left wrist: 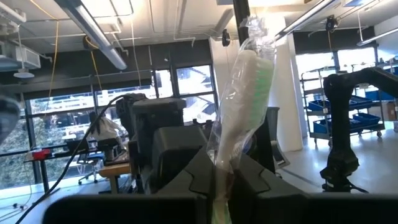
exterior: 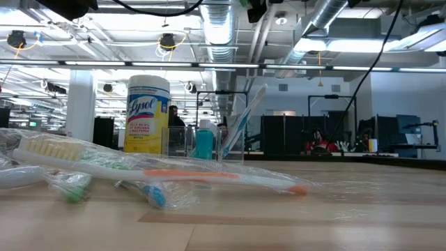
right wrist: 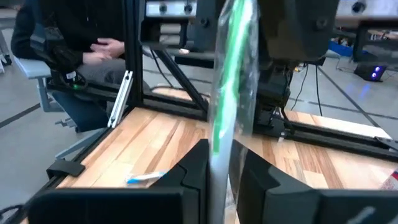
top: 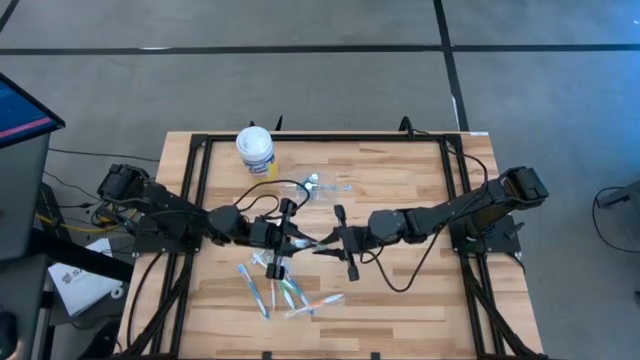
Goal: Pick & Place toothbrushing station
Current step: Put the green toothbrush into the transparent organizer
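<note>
**Both grippers meet on one wrapped toothbrush at mid-table**

Pale wooden table (top: 400, 200) with a black frame carries the scene, an open workshop behind it. At its centre the left gripper (top: 296, 243) and the right gripper (top: 340, 241) face each other, tips close together, a green-and-white toothbrush in a clear plastic wrapper (left wrist: 244, 99) between them. The left gripper's fingers are pressed together on its handle, the bristled head standing up past them. The right gripper's fingers (right wrist: 194, 165) flank the same wrapper tightly; whether they pinch it I cannot tell.

Several more wrapped white, blue and green toothbrushes (top: 285, 292) lie scattered near the front edge, just in front of the left gripper. A small clear plastic cup (top: 322, 186) sits towards the back, near a white-lidded yellow canister (top: 255, 150).
</note>
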